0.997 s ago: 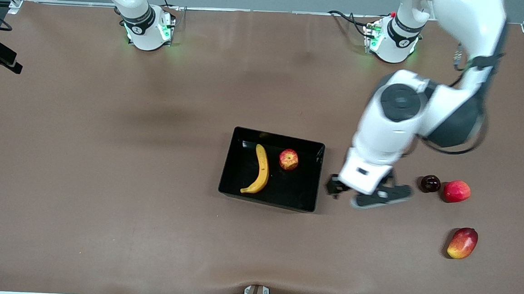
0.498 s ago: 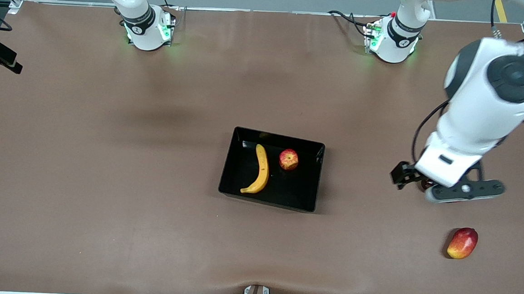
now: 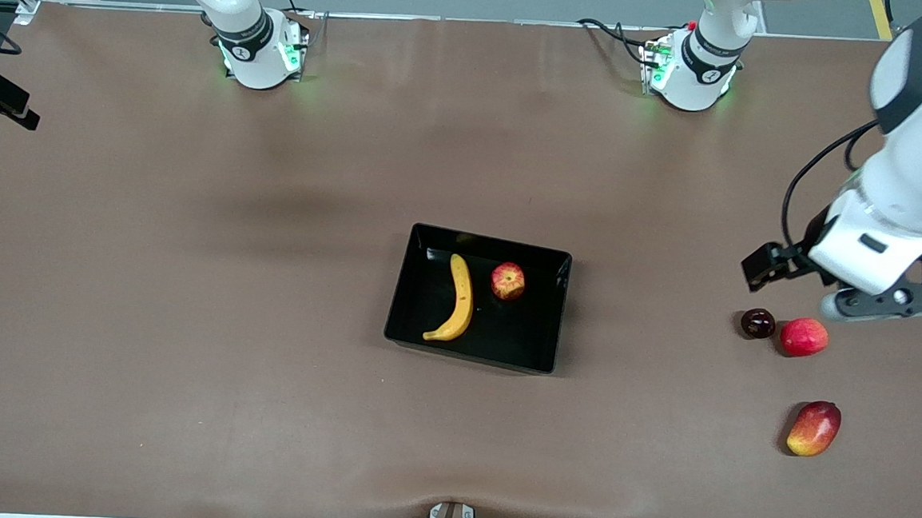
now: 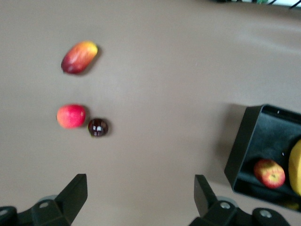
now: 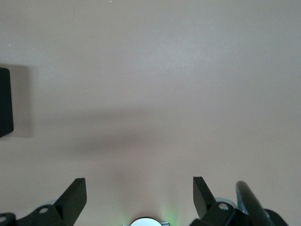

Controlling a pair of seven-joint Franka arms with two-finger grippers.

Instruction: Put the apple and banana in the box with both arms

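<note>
The black box [image 3: 488, 241] sits mid-table. The banana [image 3: 459, 299] and the apple [image 3: 508, 281] lie in it, side by side and apart. My left gripper [image 3: 891, 301] is open and empty, up in the air over the table at the left arm's end, well away from the box. The left wrist view shows its open gripper [image 4: 141, 188], a corner of the box [image 4: 244, 146], the apple [image 4: 269, 173] and an edge of the banana [image 4: 296, 167]. My right gripper [image 5: 139, 190] is open and empty, held high over bare table near its base; it is at the left edge of the front view.
A dark round fruit [image 3: 757, 323] and a pinkish-red round fruit [image 3: 804, 337] lie together toward the left arm's end. A red-yellow mango [image 3: 813, 428] lies nearer the front camera. All three show in the left wrist view: the mango [image 4: 79, 57], the pinkish-red fruit [image 4: 71, 116] and the dark fruit [image 4: 98, 127].
My left arm has swung from beside the box toward the left arm's end of the table and risen. The banana and the apple have not moved.
</note>
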